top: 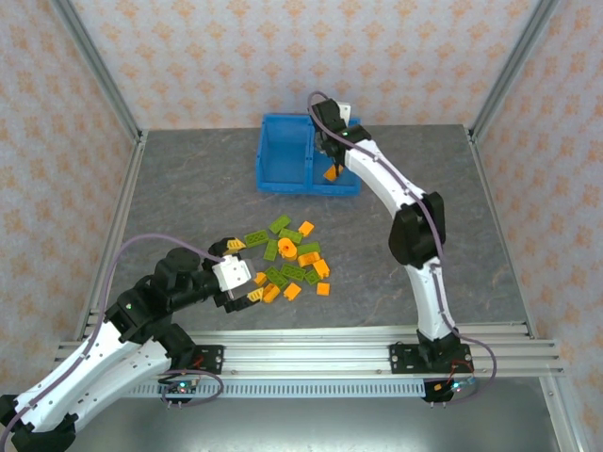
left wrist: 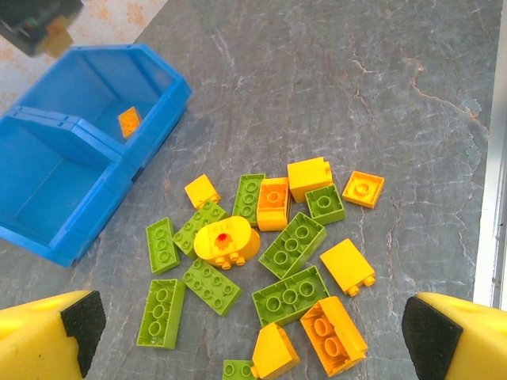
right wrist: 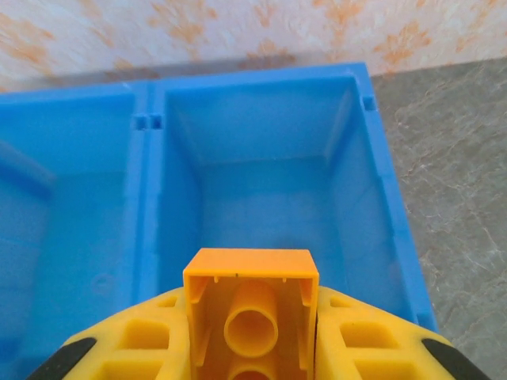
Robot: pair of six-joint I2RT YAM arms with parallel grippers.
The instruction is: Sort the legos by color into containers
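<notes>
Since the orange brick (right wrist: pixel 252 305) looks light, stiff and slick, flat-side grip is best: R gripper (right wrist: pixel 252 317) is clamped so, over the bin's (right wrist: pixel 380 182) right compartment, far side. L gripper (left wrist: pixel 255 328) wide apart above loose legos (left wrist: pixel 289 245), mid-table.

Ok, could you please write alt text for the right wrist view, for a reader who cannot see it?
The right gripper holds an orange brick between its yellow fingers, hollow underside toward the camera, over the picture's right compartment of a blue bin. Grey table lies to the right.
</notes>
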